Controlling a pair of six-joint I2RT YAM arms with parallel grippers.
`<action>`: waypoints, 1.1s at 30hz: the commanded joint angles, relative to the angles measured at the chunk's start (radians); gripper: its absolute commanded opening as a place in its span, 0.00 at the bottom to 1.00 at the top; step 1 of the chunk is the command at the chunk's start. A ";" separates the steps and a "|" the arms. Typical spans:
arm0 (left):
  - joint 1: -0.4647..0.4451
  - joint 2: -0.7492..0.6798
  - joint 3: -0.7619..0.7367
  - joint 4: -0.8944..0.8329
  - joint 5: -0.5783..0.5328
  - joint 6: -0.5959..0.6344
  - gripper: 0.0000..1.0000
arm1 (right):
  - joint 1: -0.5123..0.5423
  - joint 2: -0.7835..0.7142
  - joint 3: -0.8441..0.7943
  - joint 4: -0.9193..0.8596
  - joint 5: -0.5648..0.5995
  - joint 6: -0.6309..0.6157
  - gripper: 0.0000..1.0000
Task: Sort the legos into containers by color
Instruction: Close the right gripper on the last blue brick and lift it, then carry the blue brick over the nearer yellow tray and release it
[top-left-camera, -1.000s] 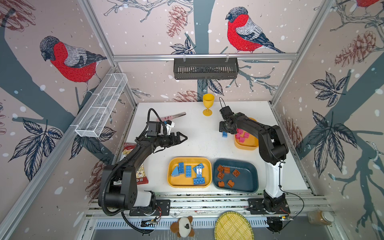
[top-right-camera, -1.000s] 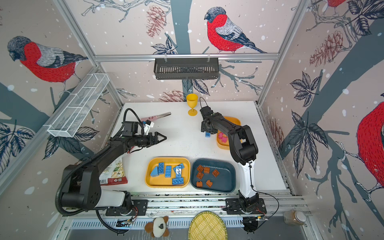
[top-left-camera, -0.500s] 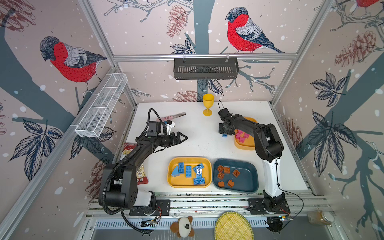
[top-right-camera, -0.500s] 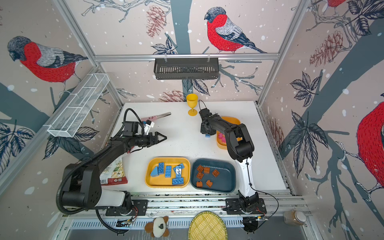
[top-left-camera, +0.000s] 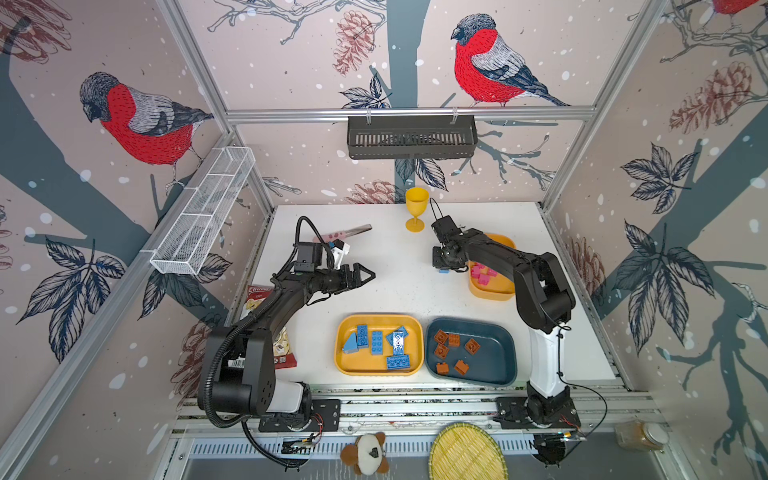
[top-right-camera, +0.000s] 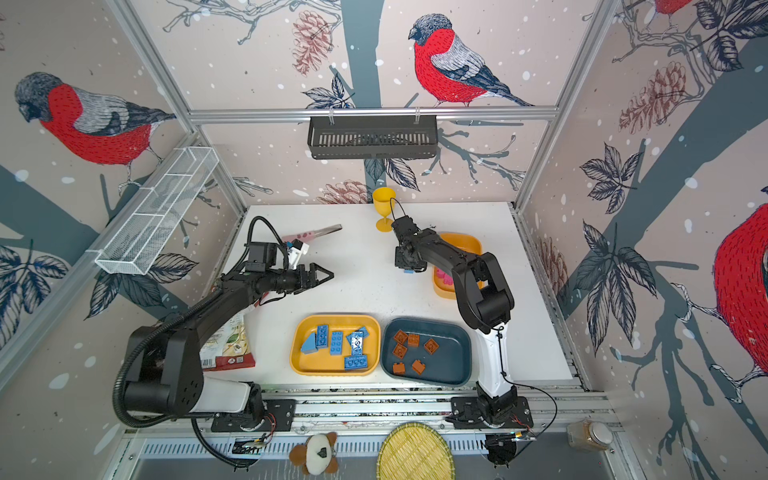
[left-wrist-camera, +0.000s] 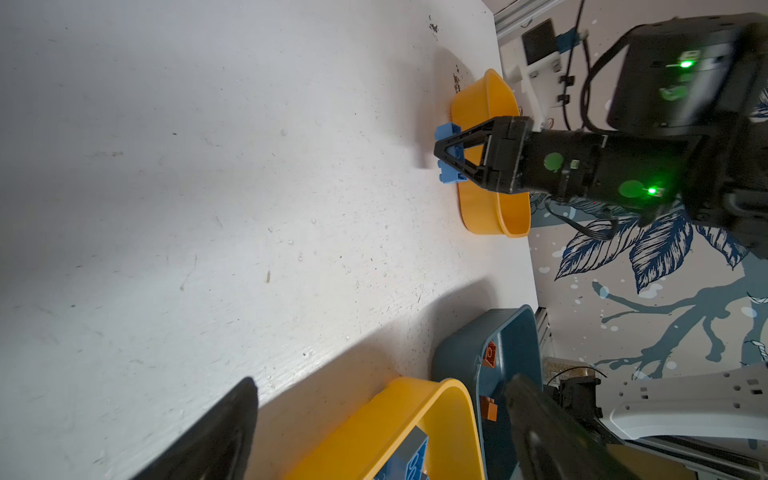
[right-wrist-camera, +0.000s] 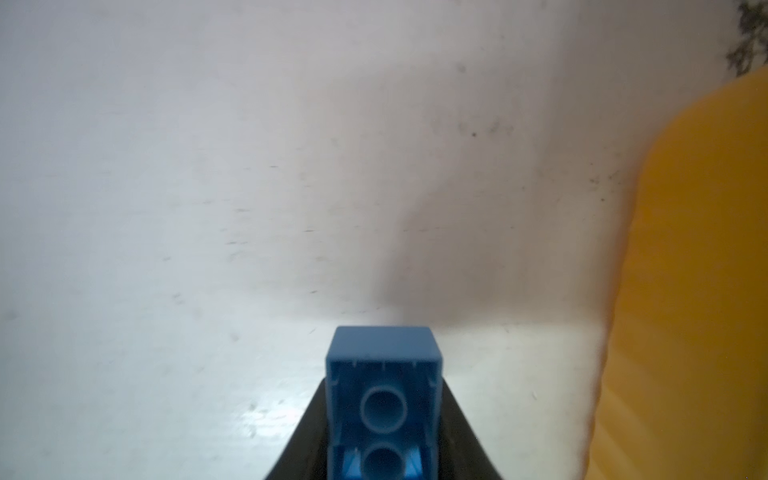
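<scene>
Lifting step | right tool (left-wrist-camera: 444, 154) pinches blue lego (right-wrist-camera: 384, 399) a little above the desk (top-left-camera: 395, 257), just beside small yellow tray (top-left-camera: 490, 296) (pink pieces only) | raise vertically, clear that wall, carry to large yellow tray (top-left-camera: 379, 318) | left tool (top-left-camera: 366, 276) spread, empty.

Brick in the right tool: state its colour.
The brick is blue; right wrist view shows it best.
</scene>
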 joint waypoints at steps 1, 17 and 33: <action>0.001 -0.003 0.013 0.006 0.016 0.013 0.93 | 0.050 -0.074 0.000 -0.027 -0.031 -0.085 0.24; 0.001 0.000 0.041 -0.013 -0.008 0.028 0.93 | 0.449 -0.399 -0.267 -0.026 -0.223 0.095 0.24; 0.001 -0.037 -0.001 -0.010 -0.004 0.047 0.93 | 0.595 -0.343 -0.345 -0.040 -0.202 0.242 0.44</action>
